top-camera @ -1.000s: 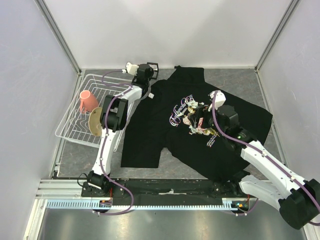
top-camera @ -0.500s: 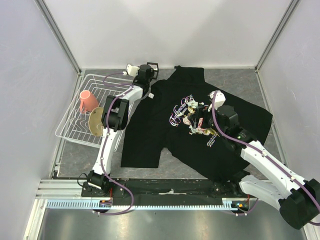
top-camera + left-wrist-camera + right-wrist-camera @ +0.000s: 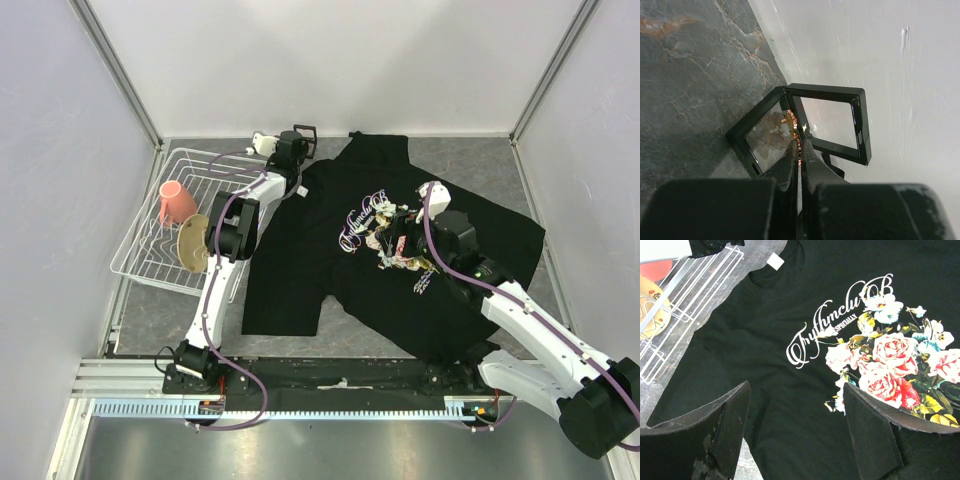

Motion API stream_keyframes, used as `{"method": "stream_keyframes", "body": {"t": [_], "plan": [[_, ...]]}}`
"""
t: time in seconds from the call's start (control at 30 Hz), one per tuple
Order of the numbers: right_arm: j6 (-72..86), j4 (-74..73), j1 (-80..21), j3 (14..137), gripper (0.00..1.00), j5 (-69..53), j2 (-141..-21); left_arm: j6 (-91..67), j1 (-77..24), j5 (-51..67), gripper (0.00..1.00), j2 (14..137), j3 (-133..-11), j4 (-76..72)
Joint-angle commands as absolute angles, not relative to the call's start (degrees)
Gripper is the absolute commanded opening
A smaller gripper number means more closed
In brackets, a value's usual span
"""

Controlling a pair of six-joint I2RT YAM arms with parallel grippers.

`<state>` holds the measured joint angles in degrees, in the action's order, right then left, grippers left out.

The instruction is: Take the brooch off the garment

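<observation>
Far left, wire rack (image 3: 128,262) with pink cup (image 3: 176,203) and tan disc (image 3: 190,243), not involved. Left arm is stretched to the back edge of the table. In the wrist view the left gripper (image 3: 798,139) has its fingers pinched together on a small orange thing, which I take to be the brooch (image 3: 790,120). It is held right at the open black frame case (image 3: 860,126), against or just over its clear panel; cannot tell if it touches. So the brooch is off the garment (image 3: 296,275) and well apart from it, by the back wall. No pin shows on the shirt in the top or right wrist view. The removal itself looks done. What seems left is setting the brooch down in or at the case and letting go, not yet done. The shirt lies flat mid-table, with rose print (image 3: 895,360), white lettering and neck label (image 3: 775,260) all in view. The right gripper (image 3: 796,390) hovers high over the print on the shirt, fingers spread wide, nothing between them; it is clear of the cloth. Against the earlier top views, the left wrist has crept a little, its white camera block sitting slightly lower in frame. Rack, shirt and right arm match, with no visible shift.
</observation>
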<state>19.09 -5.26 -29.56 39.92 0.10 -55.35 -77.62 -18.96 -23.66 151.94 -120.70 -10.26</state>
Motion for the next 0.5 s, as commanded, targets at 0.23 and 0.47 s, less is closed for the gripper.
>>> {"method": "stream_keyframes", "body": {"t": [0.23, 0.47], "plan": [[18.90, -3.78, -29.97, 41.66, 0.82, 0.35, -55.28, -79.72, -18.11, -24.44, 0.15, 152.67, -123.49, -11.07], [19.34, -3.25, -30.06, 41.13, 0.82, 0.18, -55.02, -77.96, -18.02, -22.77, 0.41, 150.03, -120.42, -12.22]]}}
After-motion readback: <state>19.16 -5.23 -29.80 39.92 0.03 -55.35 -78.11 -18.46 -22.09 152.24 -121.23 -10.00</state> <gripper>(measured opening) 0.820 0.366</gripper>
